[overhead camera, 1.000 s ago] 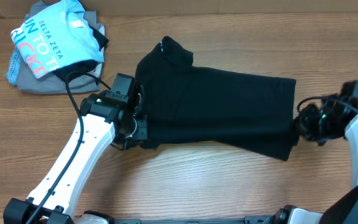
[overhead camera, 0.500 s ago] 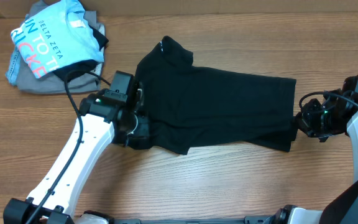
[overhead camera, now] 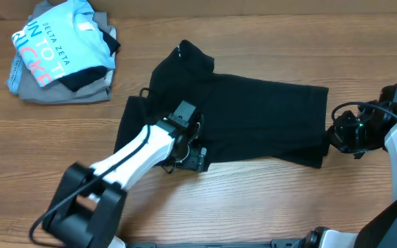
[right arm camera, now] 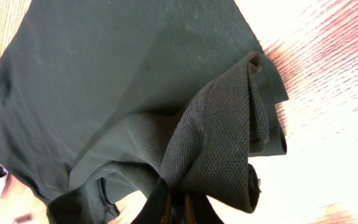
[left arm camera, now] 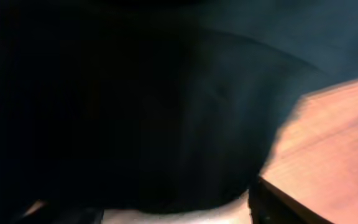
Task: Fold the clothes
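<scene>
Wood-grain table (overhead camera: 267,207) carried the black T-shirt (overhead camera: 260,117) across its middle, partly doubled over on itself. At the shirt's right edge the right gripper (overhead camera: 331,140) had its fingers pressed together on a bunched fold of cloth. On the near left part sat the left gripper (overhead camera: 193,153) — its own camera gave only blurred dark fabric, but it stood spread. Far left, well apart, a light blue printed shirt (overhead camera: 54,45) lay on a grey garment (overhead camera: 60,93)

A wood-grain table (overhead camera: 253,207) with a light brown surface fills the view under bright, even light.
</scene>
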Action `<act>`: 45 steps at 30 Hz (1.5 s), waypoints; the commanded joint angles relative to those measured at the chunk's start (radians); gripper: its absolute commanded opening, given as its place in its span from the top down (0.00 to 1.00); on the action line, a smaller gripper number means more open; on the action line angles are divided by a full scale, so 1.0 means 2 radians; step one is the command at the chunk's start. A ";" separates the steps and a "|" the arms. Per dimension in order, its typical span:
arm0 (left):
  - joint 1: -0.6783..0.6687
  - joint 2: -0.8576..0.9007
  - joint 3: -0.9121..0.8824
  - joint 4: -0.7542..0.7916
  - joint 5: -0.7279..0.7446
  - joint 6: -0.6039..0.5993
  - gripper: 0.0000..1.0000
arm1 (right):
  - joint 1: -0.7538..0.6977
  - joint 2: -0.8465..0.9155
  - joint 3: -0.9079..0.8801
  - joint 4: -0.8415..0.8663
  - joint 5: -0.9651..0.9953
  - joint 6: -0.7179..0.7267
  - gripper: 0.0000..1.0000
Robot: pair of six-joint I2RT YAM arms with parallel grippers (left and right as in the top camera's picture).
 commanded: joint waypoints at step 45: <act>0.003 -0.132 0.104 -0.390 -0.074 -0.026 0.96 | 0.002 -0.095 0.007 -0.212 0.057 -0.018 0.96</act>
